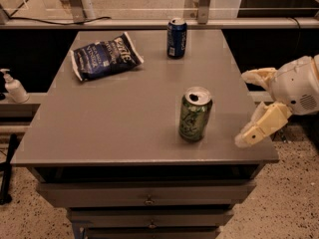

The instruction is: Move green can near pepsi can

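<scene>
The green aluminium drink can [195, 114], right of centre in the frame, carries pale leafy markings and a silver top. The dark blue aluminium drink can [176, 38], at the upper middle, has a silver top and paler markings on its side. At the upper left lies a crinkled dark blue chip bag [105, 57] with white lettering. All rest on a plain matt grey surface [124, 128] with grey drawer fronts below. At the right edge, the robot's hand [252, 105] is cream-white, its two fingers spread apart. A white pump bottle [14, 87] stands at the far left; the floor [294, 203] is speckled beige.
</scene>
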`<state>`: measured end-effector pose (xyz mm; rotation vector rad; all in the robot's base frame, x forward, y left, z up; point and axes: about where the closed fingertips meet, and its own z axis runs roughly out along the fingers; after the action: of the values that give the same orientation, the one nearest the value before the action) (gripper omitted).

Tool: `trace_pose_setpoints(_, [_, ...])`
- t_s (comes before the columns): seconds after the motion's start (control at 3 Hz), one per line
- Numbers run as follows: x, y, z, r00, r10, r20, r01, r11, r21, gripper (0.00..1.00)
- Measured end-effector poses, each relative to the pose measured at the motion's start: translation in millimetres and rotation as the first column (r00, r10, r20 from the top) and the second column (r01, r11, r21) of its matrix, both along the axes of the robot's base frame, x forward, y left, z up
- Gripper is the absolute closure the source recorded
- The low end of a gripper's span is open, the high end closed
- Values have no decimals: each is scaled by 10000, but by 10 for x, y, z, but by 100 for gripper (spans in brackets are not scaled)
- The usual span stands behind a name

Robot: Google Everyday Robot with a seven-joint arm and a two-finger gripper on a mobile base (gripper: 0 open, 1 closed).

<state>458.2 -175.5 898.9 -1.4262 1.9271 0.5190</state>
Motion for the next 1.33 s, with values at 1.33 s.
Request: trace_pose_setpoints(1.33, [255, 573, -306, 9993, 133, -359, 84, 8386, 5447, 0])
